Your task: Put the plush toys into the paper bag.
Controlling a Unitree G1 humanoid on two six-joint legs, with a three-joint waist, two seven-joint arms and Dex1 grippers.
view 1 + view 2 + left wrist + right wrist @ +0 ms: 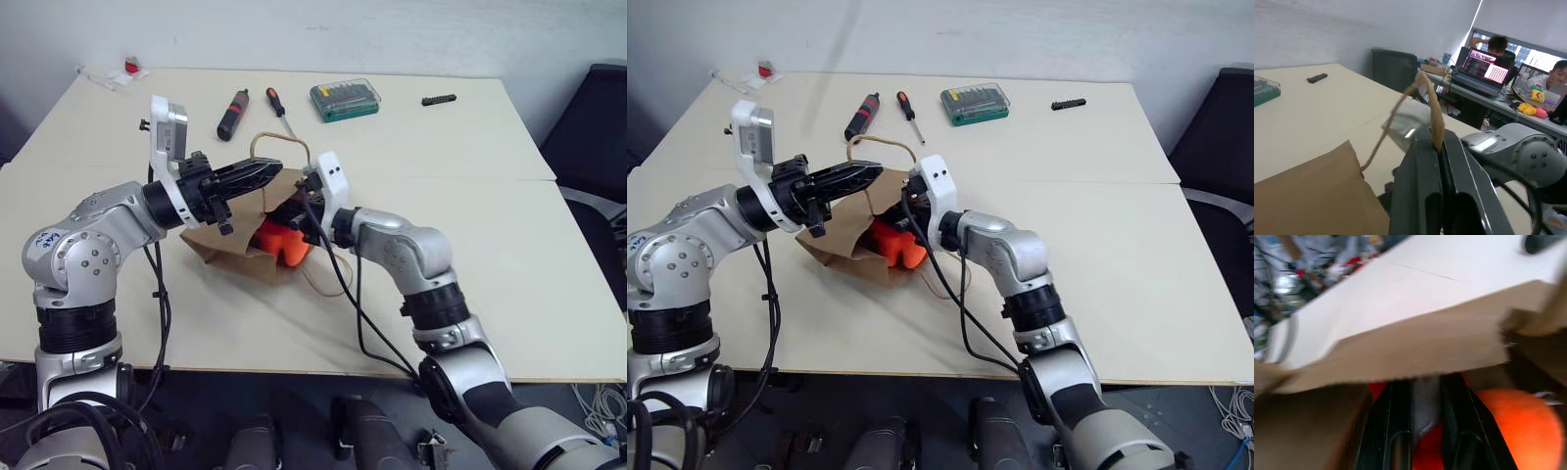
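- You have the paper bag [235, 245] lying on its side in the middle of the table [470, 255], its mouth facing your right arm and held open.
- At that mouth sits the orange plush toy [282, 242], partly inside the bag; the right wrist view shows orange fabric under the bag's upper edge.
- Your left gripper [265, 173] is closed on one twisted-cord handle [1431, 105] of the bag, just above the bag's mouth, lifting the upper lip; the left wrist view shows the cord pinched between the two fingers.
- The other handle [328, 279] lies loose on the table, on the near side of the bag.
- Your right gripper [1425, 396] is at the bag's mouth, with its fingers [1393, 421] close together and only a narrow gap between them; they are closed on a red-and-grey toy, with the orange toy beside them.
- Beyond the bag, toward the far edge of the table, lie a black-and-red tool [232, 115], a screwdriver [280, 113], a green bit case [345, 100] and a small black object [438, 100].
- At the far left corner from the bag sits a small red item [130, 67], too small to identify.
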